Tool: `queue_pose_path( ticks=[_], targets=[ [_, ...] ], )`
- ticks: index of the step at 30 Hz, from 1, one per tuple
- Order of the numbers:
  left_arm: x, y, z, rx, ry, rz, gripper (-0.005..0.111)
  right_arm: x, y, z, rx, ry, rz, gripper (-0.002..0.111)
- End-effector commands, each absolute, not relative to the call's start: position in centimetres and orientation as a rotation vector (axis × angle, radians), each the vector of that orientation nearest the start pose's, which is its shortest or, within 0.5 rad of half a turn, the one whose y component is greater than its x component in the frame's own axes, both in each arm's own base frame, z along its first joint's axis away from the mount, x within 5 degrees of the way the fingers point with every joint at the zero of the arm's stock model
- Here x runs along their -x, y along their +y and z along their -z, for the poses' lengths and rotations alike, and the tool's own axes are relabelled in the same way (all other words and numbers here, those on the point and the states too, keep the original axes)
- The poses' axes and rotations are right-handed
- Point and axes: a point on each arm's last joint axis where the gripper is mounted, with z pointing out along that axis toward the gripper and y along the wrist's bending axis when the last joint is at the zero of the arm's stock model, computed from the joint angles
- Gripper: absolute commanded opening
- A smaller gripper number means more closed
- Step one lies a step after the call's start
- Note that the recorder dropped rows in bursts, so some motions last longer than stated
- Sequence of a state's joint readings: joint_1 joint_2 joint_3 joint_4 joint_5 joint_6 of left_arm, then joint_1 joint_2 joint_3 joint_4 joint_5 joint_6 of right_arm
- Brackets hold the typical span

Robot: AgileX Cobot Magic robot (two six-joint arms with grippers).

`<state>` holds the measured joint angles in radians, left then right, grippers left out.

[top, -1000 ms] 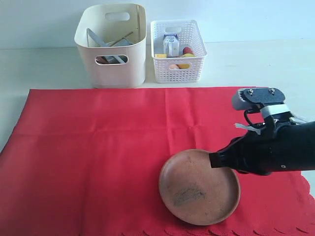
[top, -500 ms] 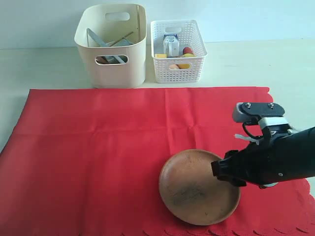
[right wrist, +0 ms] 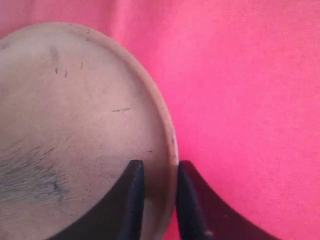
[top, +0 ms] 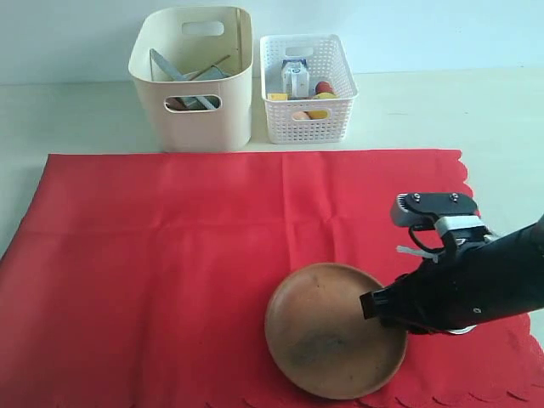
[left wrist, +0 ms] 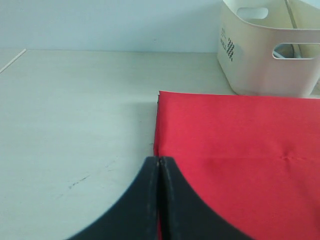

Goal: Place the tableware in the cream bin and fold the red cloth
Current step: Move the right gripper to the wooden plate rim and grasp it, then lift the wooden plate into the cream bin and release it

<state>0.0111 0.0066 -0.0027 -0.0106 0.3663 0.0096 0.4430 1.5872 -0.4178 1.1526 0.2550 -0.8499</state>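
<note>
round brown plate [top: 327, 340], scuffed, lies on red cloth [top: 170, 246], rim between right tool's closing fingers; left tool [left wrist: 159, 165] closed.

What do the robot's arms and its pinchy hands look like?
The right arm is thick, smooth and black. On its wrist sits a small grey box with little screws, above a white band, and a thin white tie sticks out beside it. The left gripper and the right gripper each have two black fingers, curved on the outside and narrowing to tips.
</note>
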Motion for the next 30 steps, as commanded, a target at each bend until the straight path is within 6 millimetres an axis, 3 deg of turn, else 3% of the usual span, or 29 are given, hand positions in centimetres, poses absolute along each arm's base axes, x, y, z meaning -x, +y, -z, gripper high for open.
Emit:
queue_pose_path(
  ticks=[1, 5, 10, 16, 21, 26, 30],
  targets=[
    [-5.3, 0.0, -18.1, 0.009, 1.837, -0.006, 0.000, -17.9, 10.9, -12.3, 0.359, 2.758, -0.513, 0.000],
    [-5.3, 0.0, -18.1, 0.009, 1.837, -0.006, 0.000, -18.0, 10.8, -14.2, 0.355, 2.661, -0.531, 0.000],
    [-5.3, 0.0, -18.1, 0.009, 1.837, -0.006, 0.000, -18.1, 10.9, -15.2, 0.284, 2.617, -0.570, 0.000],
    [-5.3, 0.0, -18.1, 0.009, 1.837, -0.006, 0.000, -19.5, 11.6, -18.2, 0.249, 2.488, -0.627, 0.000],
    [-5.3, 0.0, -18.1, 0.009, 1.837, -0.006, 0.000, -21.4, 12.5, -21.1, 0.253, 2.376, -0.657, 0.000],
    [-5.3, 0.0, -18.1, 0.009, 1.837, -0.006, 0.000, -24.9, 13.9, -24.9, 0.250, 2.232, -0.663, 0.000],
    [-5.3, 0.0, -18.1, 0.009, 1.837, -0.006, 0.000, -28.0, 15.1, -25.7, 0.259, 2.193, -0.631, 0.000]
  ],
)
